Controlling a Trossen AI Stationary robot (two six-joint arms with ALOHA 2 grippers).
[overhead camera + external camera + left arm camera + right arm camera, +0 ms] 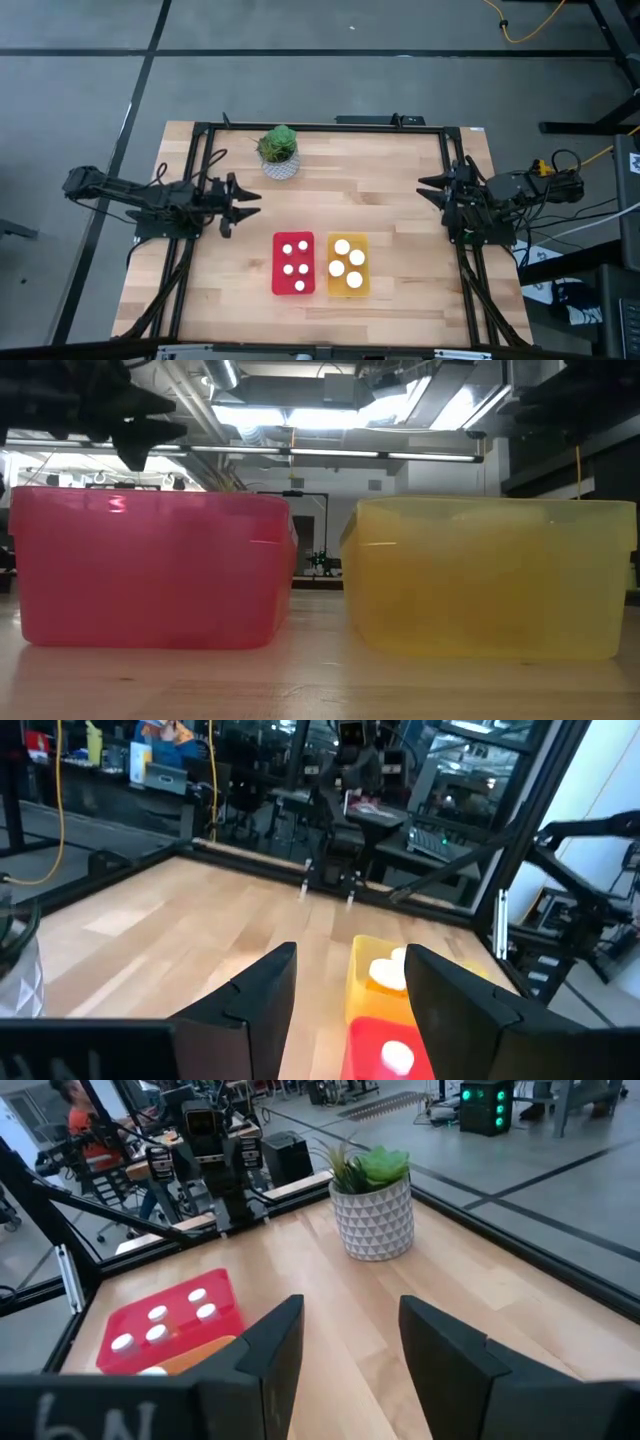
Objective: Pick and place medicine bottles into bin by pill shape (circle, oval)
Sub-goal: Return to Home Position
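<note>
The medicine bottles show only as round white caps. Small caps point(290, 268) sit in the red bin point(276, 278), and larger caps point(342, 246) sit in the yellow bin point(366, 240) just beside it. The left gripper point(250, 203) and right gripper point(425, 190) hover at opposite sides of the table point(390, 170), well apart from both bins, fingers spread and empty.

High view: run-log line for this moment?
red bin: bottles | yellow bin: bottles | left end effector: open | right end effector: open
</note>
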